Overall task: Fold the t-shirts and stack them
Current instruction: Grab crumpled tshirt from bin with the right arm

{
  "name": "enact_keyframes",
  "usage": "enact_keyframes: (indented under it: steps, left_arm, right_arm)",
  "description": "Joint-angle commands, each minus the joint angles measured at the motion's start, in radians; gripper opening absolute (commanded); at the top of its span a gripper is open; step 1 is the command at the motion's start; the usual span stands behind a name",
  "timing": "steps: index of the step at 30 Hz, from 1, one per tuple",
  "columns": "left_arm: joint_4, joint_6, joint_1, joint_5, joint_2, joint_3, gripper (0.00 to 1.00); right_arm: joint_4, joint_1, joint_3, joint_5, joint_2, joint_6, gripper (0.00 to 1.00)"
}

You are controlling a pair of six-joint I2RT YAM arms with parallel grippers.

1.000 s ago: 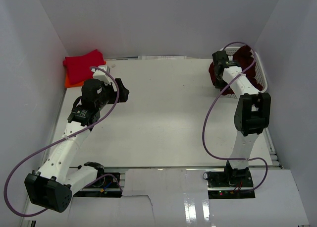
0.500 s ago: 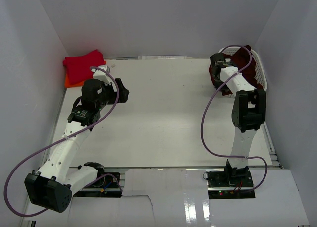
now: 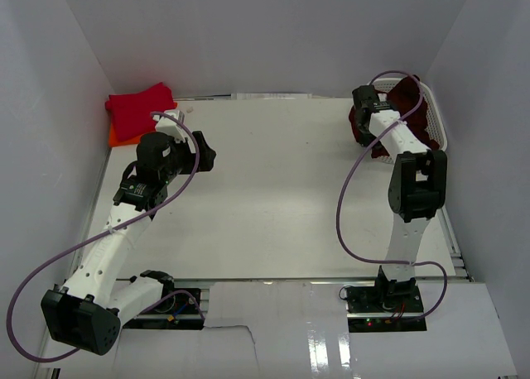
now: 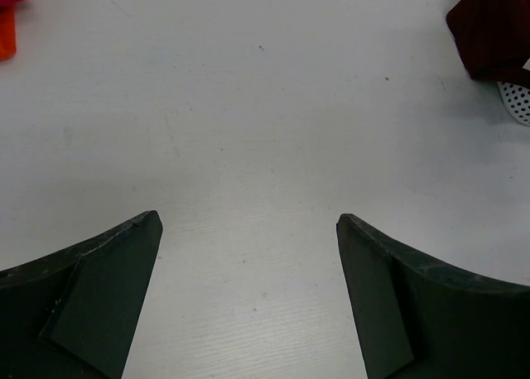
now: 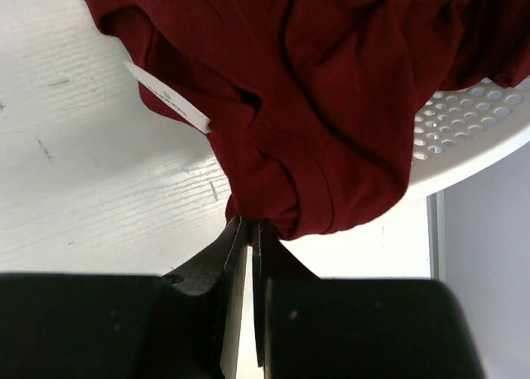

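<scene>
At the bench's far right corner, your right tool (image 5: 248,226) is shut on the maroon t-shirt (image 5: 331,106), its bulk beyond, over the basket (image 5: 472,139). Your left tool (image 4: 248,220) stands wide, empty, well apart.

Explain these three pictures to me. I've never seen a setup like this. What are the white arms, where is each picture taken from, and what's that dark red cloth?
These are two white robot arms bolted at the near edge of a table, each ending in a two-finger gripper. The wide picture looks down from above and behind them. The other two come from small cameras on the wrists, so the dark shapes along their bottom edges are each arm's own fingers. The left gripper is open over the table and holds nothing. The right gripper is shut, pinching the edge of a dark maroon t-shirt that spills out of a white mesh basket at the far right. In the far left corner, a red t-shirt lies on an orange t-shirt.
</scene>
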Motion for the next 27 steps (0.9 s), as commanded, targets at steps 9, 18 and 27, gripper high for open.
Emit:
enact_keyframes:
  steps: [9,18,27]
  left_arm:
    - [0.015,-0.004,-0.002,0.013,-0.02,0.0,0.98]
    - [0.013,-0.01,-0.001,0.023,-0.02,0.0,0.98]
    - [0.012,-0.019,-0.001,0.029,-0.015,0.001,0.98]
  right_arm:
    - [-0.059,0.011,0.298,-0.079,-0.117,-0.07,0.08]
    - [0.094,0.126,0.284,-0.241,-0.341,-0.225,0.08]
    - [0.134,0.293,0.387,-0.593,-0.522,-0.31,0.08]
